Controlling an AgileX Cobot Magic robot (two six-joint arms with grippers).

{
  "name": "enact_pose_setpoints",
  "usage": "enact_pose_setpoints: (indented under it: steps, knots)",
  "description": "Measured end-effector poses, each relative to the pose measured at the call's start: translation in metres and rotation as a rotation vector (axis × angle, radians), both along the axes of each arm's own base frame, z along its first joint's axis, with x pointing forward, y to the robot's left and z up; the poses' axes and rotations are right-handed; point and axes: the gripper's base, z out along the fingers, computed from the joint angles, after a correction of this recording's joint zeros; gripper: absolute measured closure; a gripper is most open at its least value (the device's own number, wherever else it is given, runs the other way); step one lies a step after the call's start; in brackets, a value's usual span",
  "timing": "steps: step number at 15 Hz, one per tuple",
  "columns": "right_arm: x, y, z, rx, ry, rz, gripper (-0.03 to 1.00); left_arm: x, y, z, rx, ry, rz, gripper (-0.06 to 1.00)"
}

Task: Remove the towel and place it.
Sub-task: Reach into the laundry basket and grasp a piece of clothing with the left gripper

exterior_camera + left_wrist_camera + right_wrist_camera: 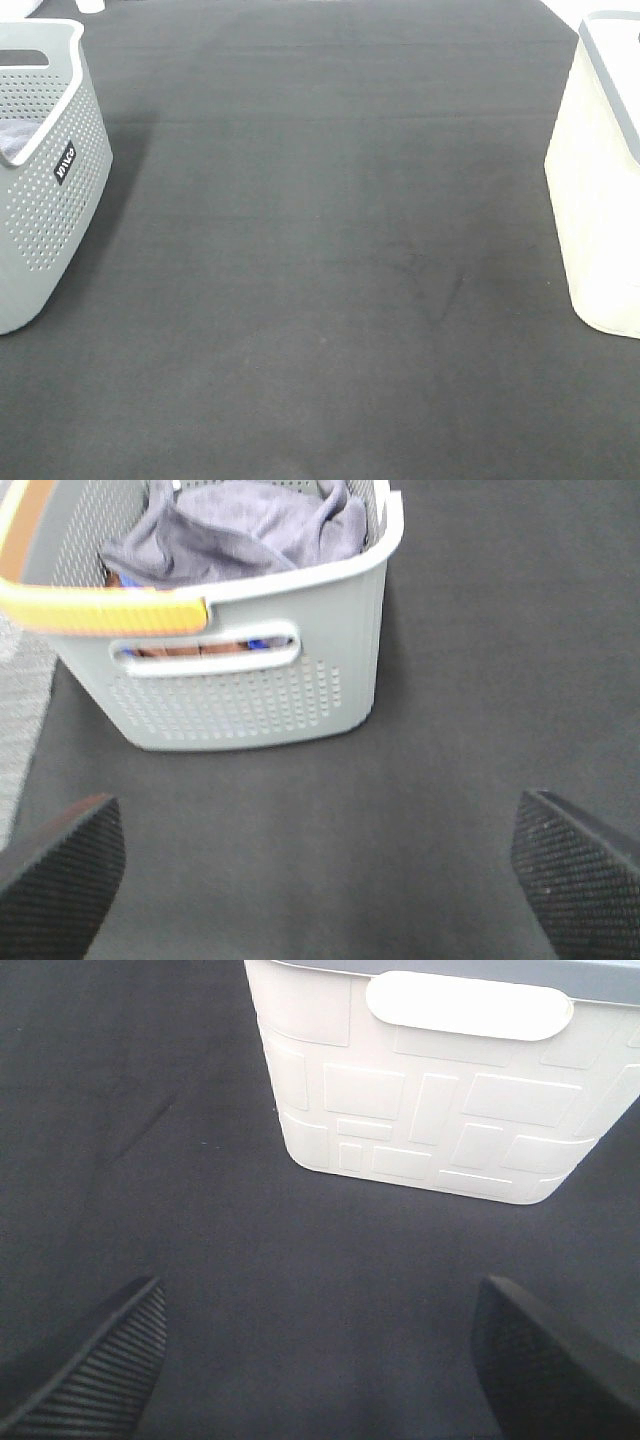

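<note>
Exterior high: grey basket [55, 190] at far left, white bin [600, 200] at far right, dark counter [320, 300] between them. No arms in shot.

Left wrist: towel [240, 530] lies bunched inside the grey basket, heaped up near the rim. Left tool [320, 870] is spread wide, grasping nothing, short of the basket. Best approach: go over the rim, pinch the highest fold, lift straight up clear of the wall.

Right wrist: right tool [320, 1360] is spread and empty, facing the white bin.
</note>
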Motion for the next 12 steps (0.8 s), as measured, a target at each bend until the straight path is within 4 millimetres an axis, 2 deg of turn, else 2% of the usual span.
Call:
enact_pose_setpoints:
  steps: [2,3,4,5,8,12]
  knots:
    - [0.0,0.0,0.0,0.0,0.0,0.0,0.21,0.016,0.0,0.039,0.056,0.007,-0.034,-0.03]
    - [0.0,0.0,0.0,0.0,0.0,0.0,0.21,0.034,0.0,0.065,0.102,0.053,-0.065,-0.03]
    - [0.0,0.0,0.0,0.0,0.0,0.0,0.21,0.05,0.0,0.077,0.144,0.109,-0.097,-0.03]
    - [0.0,0.0,0.0,0.0,0.0,0.0,0.21,0.058,0.0,0.084,0.169,0.129,-0.117,-0.03]
    - [0.0,0.0,0.0,0.0,0.0,0.0,0.21,0.109,0.001,0.112,0.336,0.217,-0.255,-0.03]
    - [0.0,0.0,0.0,0.0,0.0,0.0,0.21,0.187,0.002,0.123,0.575,0.322,-0.47,-0.03]
